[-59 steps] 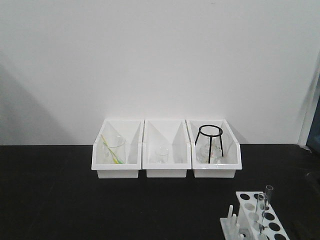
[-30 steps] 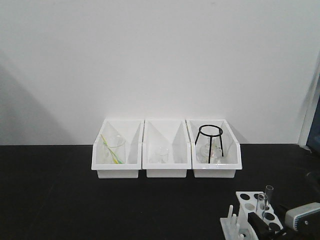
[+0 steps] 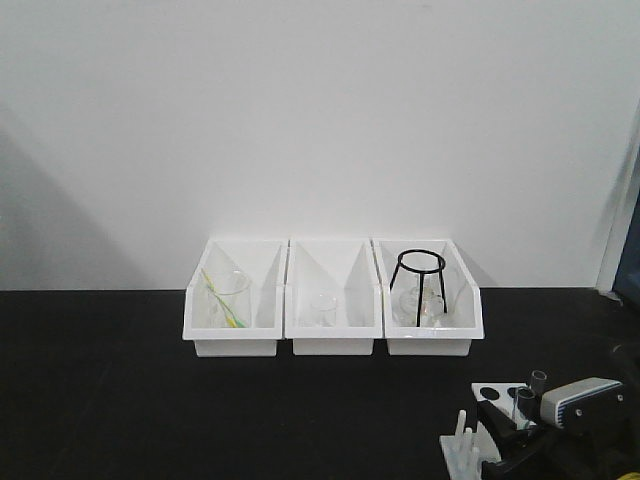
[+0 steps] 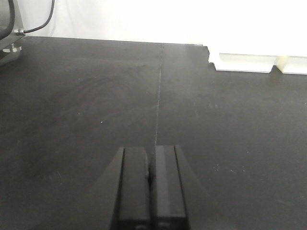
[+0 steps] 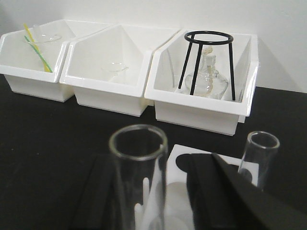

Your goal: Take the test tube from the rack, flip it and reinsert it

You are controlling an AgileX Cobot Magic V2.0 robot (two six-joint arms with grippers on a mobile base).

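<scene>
The white rack (image 3: 487, 393) stands at the table's front right, with its pegs (image 3: 462, 432) on the left side. Two clear test tubes stand upright in it, open rims up: the near one (image 3: 522, 406) and the far one (image 3: 538, 384). My right gripper (image 3: 508, 440) is open over the rack. In the right wrist view the near tube (image 5: 137, 172) stands between its black fingers (image 5: 208, 191), with a gap on each side, and the far tube (image 5: 258, 158) is to the right of them. The rack's top plate (image 5: 178, 152) shows behind. My left gripper (image 4: 153, 165) is shut and empty above the bare black table.
Three white bins stand in a row at the back. The left one (image 3: 232, 345) holds a beaker with a yellow-green stick. The middle one (image 3: 332, 345) holds a small glass. The right one (image 3: 428, 345) holds a black tripod (image 5: 207, 57) and a glass lamp.
My right gripper came in from the lower right and moved left over the rack, and its open fingers now stand either side of the near tube. The tubes have not moved.
</scene>
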